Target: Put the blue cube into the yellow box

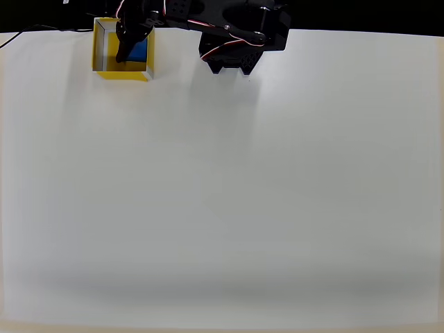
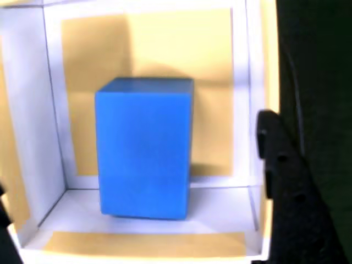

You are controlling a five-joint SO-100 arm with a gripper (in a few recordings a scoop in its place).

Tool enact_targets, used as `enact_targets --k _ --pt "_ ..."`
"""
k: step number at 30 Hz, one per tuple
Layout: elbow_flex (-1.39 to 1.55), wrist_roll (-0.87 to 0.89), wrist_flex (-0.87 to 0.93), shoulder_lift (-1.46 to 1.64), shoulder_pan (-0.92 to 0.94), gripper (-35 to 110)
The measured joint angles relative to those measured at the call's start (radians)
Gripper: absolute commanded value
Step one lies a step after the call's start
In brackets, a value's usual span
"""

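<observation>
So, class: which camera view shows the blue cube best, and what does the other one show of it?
The wrist view: the blue cube sits large and unobstructed inside the yellow box. In the overhead view only part of the blue cube shows, since the hand covers the rest.

The blue cube (image 2: 144, 147) sits off-centre in the yellow box (image 2: 242, 99), close to one wall; one finger (image 2: 286, 187) hangs right of it.
</observation>
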Motion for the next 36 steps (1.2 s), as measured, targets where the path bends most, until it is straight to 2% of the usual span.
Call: enact_targets --k 6,9,19,27,32,36 --pt "-0.003 0.017 0.006 0.058 -0.032 55" --pt "-0.003 0.037 0.02 0.13 -0.124 54" --pt "0.026 0.075 -0.014 0.341 -0.706 50" --pt "0.227 0.069 -0.098 0.446 -1.201 47" --pt "0.439 0.075 -0.15 0.578 -1.431 39" --pt "0.603 0.077 -0.121 0.713 -1.514 28"
